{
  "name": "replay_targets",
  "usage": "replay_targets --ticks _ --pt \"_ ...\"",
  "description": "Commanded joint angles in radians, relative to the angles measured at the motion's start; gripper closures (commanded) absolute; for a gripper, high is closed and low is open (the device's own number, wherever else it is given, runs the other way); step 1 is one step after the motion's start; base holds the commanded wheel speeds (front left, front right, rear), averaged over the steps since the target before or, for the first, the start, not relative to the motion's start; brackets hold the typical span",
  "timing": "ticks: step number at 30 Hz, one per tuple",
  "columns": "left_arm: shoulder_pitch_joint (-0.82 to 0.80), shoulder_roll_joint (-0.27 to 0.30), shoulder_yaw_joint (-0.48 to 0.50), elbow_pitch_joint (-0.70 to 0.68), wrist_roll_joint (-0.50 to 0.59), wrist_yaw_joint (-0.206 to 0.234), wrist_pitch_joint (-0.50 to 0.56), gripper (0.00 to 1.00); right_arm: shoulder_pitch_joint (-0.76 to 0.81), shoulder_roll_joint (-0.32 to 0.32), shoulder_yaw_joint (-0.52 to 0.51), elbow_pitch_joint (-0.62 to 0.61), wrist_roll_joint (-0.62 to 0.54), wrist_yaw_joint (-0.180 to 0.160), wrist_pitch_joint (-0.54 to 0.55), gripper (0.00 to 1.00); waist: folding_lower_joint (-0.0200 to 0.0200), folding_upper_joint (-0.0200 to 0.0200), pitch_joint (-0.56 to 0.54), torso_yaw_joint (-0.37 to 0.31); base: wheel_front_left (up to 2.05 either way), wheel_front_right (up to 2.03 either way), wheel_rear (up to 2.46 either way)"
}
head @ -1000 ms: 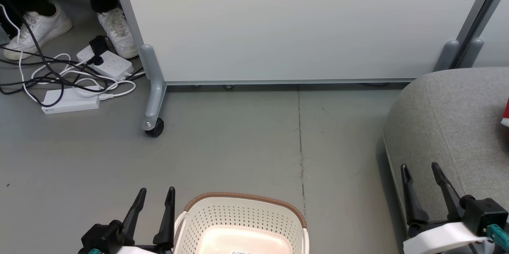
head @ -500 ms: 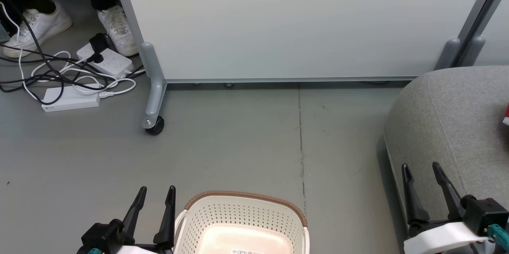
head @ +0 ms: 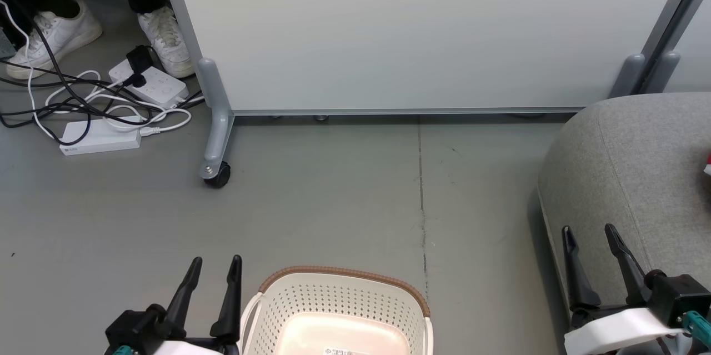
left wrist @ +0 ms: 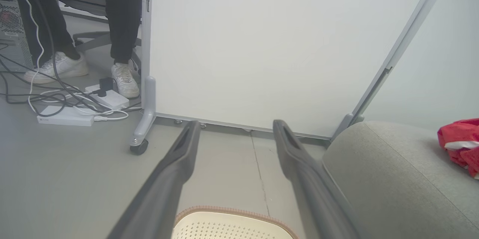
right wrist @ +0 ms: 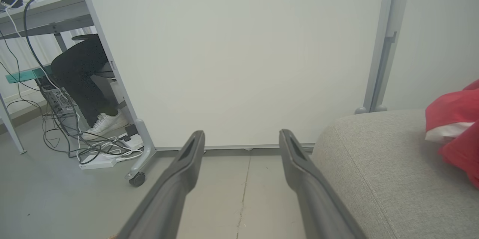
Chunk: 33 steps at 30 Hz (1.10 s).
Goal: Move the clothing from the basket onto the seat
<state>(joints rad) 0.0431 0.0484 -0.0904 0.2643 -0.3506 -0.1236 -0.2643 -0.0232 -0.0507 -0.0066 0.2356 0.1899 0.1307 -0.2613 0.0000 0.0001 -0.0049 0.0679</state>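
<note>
- Over the last second almost nothing shifts: the whole head view slides a touch, so the camera moves, not the things.
- The left tool (head: 216,259) stays wide and empty just beside the basket (head: 344,274); the right tool (head: 587,227) stays wide and empty over the near edge of the seat (head: 627,166).
- The part of the basket floor in view is bare, and the clothing (left wrist: 458,143) lies on the seat, well apart from both tools. I judge the transfer finished or nearly so.
- The clothing is a bunched red heap with a white fold, cut by the frame edge, so its long axis and heading cannot be told.
- The basket stands upright on the floor (head: 333,205), mouth up, with its far rim toward the partition panel (head: 416,33).
</note>
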Motion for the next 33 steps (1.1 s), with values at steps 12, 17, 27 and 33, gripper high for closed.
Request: replay_targets --ticks 12,17,27,33 --pt "0.014 -0.001 0.015 0.02 -0.118 0.001 0.024 1.0 0.018 0.011 -0.012 0.031 0.096 0.0 0.03 1.0 0.0 -0.0001 0.001 0.0 0.0 0.0 0.0" --pt "0.006 0.002 0.022 0.015 -0.187 0.002 0.043 1.0 0.016 0.01 -0.017 0.025 0.173 0.0 0.048 1.0 0.0 -0.0001 0.001 -0.002 0.0 0.0 0.0" --pt "-0.015 0.009 0.04 0.005 -0.344 0.001 0.086 1.0 0.01 0.008 -0.028 0.011 0.349 0.0 0.09 1.0 0.0 -0.0001 0.002 -0.008 0.0 0.0 0.0" --pt "-0.026 0.012 0.05 0.0 -0.429 0.0 0.109 1.0 0.006 0.007 -0.035 0.004 0.444 0.0 0.114 1.0 0.0 -0.0001 0.002 -0.011 0.0 0.0 0.0"
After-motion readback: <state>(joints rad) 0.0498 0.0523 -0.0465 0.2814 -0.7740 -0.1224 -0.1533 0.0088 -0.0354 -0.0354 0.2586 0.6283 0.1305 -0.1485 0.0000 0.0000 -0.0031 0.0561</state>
